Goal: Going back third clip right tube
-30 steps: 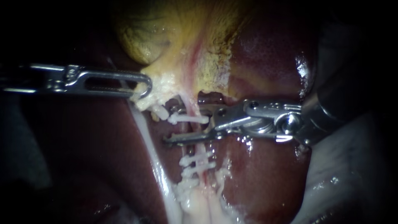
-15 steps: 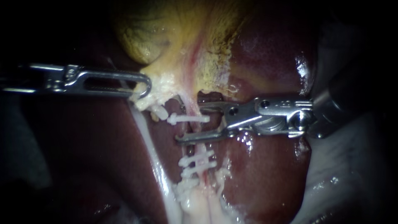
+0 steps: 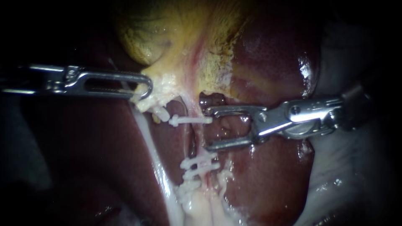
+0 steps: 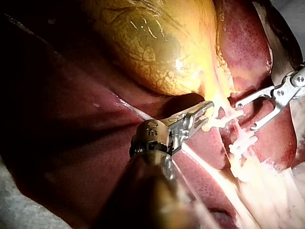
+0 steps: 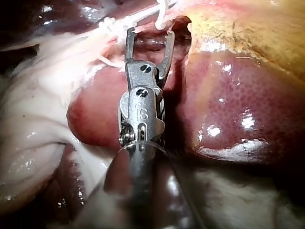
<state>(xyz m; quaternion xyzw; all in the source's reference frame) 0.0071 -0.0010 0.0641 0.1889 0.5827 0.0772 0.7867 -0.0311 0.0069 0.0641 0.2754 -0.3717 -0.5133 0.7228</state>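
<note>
A thin pink tube (image 3: 197,136) runs down from the yellow gallbladder (image 3: 167,37) and carries three white clips: one high (image 3: 190,120), two close together lower down (image 3: 200,164). My right instrument (image 3: 208,129) stands just right of the tube, between the upper clip and the lower pair, jaws open and empty. In the right wrist view its jaws (image 5: 150,32) gape just short of the tube, with a clip (image 5: 162,14) ahead. My left instrument (image 3: 142,90) is shut on whitish tissue at the gallbladder's neck, also seen in the left wrist view (image 4: 206,110).
Dark red liver (image 3: 268,175) lies under and to the right of the tube. A white strand (image 3: 153,146) runs down on the tube's left. Pale fatty tissue (image 3: 197,205) gathers below the lower clips.
My right instrument has drawn back to the right, off the tube, with its jaws spread wider. The upper clip stays on the tube. My left instrument holds still.
</note>
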